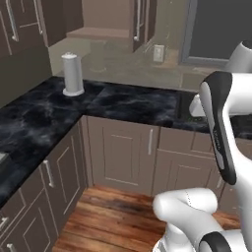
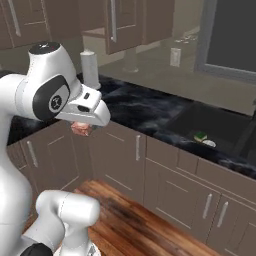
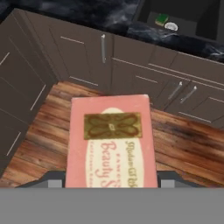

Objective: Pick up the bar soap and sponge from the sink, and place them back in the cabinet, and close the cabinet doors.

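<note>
The bar soap (image 3: pixel 111 142) is sitting clamped in the end effector (image 2: pixel 82 129), its pink face with a gold emblem and cursive lettering looming large in the hand view. From the right base view it is showing as a small orange-pink block tucked under the white hand, hanging out in front of the lower cupboards and above the wooden floor (image 2: pixel 145 220), well apart from the sink (image 2: pixel 220 127). The end effector is grasping the soap between its fingers, and nothing else is touching the block.

The sponge (image 2: pixel 200 136) is lying in the black sink basin, green side up, just beside the round silver drain (image 2: pixel 209 143). The dark marbled bench (image 1: pixel 128 103) is running around the corner, carrying a paper towel roll (image 1: pixel 73 74) standing upright near the back wall. Above it the cabinet (image 1: pixel 106 22) is standing open, its doors (image 1: pixel 142 22) swung outward with their long silver handles showing.
</note>
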Available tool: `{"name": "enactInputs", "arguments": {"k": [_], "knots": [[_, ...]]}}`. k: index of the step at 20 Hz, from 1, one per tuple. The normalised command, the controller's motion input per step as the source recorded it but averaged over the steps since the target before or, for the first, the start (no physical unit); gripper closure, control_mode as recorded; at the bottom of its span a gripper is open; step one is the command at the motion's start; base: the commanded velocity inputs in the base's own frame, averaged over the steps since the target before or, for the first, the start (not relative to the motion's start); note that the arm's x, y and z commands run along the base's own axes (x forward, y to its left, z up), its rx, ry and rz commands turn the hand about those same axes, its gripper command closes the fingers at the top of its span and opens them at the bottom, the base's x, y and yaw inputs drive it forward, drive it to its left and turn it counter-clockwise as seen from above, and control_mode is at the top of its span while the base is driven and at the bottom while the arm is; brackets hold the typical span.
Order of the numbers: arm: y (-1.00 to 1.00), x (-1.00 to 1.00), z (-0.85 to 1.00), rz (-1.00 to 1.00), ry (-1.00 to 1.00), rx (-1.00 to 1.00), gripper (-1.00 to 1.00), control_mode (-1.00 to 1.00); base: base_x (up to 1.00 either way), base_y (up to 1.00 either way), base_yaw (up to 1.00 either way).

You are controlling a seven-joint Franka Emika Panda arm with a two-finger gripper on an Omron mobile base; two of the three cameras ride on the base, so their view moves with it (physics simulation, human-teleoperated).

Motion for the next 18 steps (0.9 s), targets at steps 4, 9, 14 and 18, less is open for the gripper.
{"name": "enactInputs", "arguments": {"k": [4, 9, 14, 18], "knots": [[0.0, 0.0, 0.0, 0.0, 0.0, 0.0, 1.0, 1.0, -0.2, 0.93, 0.19], [0.0, 0.0, 0.0, 0.0, 0.0, 0.0, 1.0, 1.0, 0.0, 0.67, 0.12], [0.0, 0.0, 0.0, 0.0, 0.0, 0.0, 1.0, 1.0, 0.09, 0.18, 0.07], [0.0, 0.0, 0.0, 0.0, 0.0, 0.0, 1.0, 1.0, 0.35, 0.1, 0.05]]}}
